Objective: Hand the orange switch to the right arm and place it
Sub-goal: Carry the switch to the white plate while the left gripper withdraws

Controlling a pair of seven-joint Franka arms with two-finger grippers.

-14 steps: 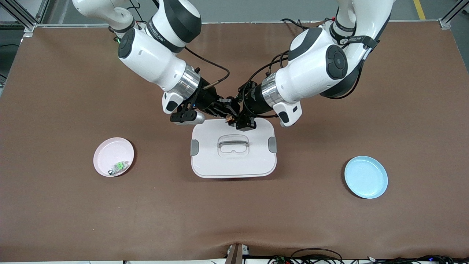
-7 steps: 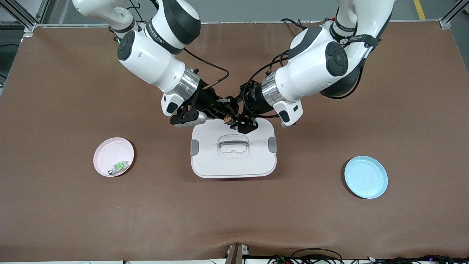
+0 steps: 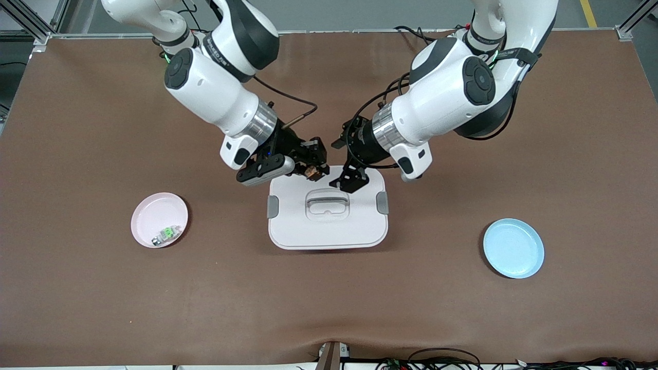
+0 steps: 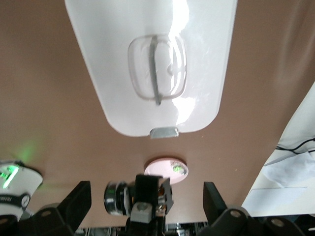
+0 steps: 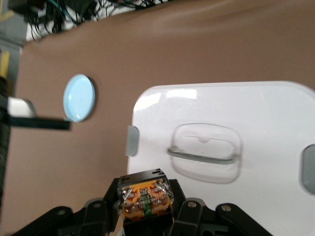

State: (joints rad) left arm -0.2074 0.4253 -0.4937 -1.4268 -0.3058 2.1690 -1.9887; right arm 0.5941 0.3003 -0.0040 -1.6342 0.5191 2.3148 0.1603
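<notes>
The orange switch [image 3: 310,173] is a tiny black part with an orange middle, and my right gripper [image 3: 312,172] is shut on it. It is held in the air over the edge of the white lidded box [image 3: 327,226] nearest the robots. The right wrist view shows the switch [image 5: 146,200] clamped between the right gripper's [image 5: 145,204] fingers. My left gripper [image 3: 350,181] is open and empty over the same edge, a short gap from the switch. In the left wrist view its fingers [image 4: 81,199] stand wide apart, and the switch [image 4: 161,191] shows farther off between them.
A pink plate [image 3: 151,210] holding a tiny clear part with a green middle [image 3: 165,235] lies toward the right arm's end. A blue plate [image 3: 513,248] lies toward the left arm's end. The box lid has a handle [image 3: 327,198] in its middle.
The left gripper let go of the switch, opened and drew back toward its own end. The right gripper, holding the switch, moved slightly toward the right arm's end.
</notes>
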